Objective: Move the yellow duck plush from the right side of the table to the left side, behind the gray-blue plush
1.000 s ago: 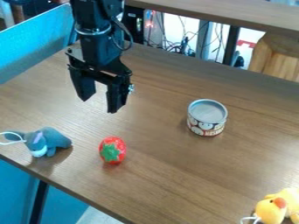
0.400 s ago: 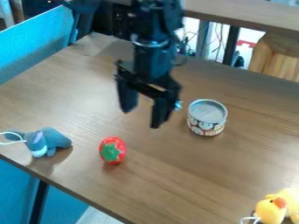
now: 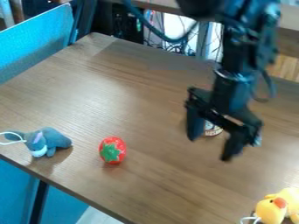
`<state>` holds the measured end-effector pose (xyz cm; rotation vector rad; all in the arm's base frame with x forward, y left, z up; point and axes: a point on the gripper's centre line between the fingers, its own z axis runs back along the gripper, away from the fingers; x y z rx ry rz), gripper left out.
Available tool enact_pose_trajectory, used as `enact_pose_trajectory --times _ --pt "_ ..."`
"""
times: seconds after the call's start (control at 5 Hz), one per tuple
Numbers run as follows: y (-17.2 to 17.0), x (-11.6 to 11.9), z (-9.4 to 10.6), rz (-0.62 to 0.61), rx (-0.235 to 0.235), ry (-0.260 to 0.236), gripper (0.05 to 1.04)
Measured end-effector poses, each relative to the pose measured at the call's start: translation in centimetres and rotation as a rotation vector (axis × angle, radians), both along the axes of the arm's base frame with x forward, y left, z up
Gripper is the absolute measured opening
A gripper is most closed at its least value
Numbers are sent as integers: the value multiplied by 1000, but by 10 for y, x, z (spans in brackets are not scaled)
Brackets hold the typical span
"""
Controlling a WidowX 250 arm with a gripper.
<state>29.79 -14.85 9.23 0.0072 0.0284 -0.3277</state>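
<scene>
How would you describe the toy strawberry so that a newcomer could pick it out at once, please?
On the brown table, look near the front edge, toward the left of the view. The toy strawberry lies just right of the grey-blue plush animal. Unlike that neighbour, it is red and rounded, with a green star-shaped leaf cap.

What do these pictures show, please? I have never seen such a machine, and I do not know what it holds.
The black machine is a robot arm, seen by one fixed camera looking down at a slant. Its two-finger gripper is open and seems to hold nothing. It hangs in front of a printed can, hiding most of it. On the wooden table also lie a toy strawberry, a grey-blue plush donkey and a yellow plush duck.
</scene>
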Motion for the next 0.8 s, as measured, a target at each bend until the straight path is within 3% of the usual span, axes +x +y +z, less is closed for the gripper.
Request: enact_pose_trajectory --times 0.4,0.6,0.8 --pt "-87 0 -35 -287 45 22 997" --pt "-105 1 -43 -360 42 22 997" --pt "-111 -1 -55 -390 71 56 954"
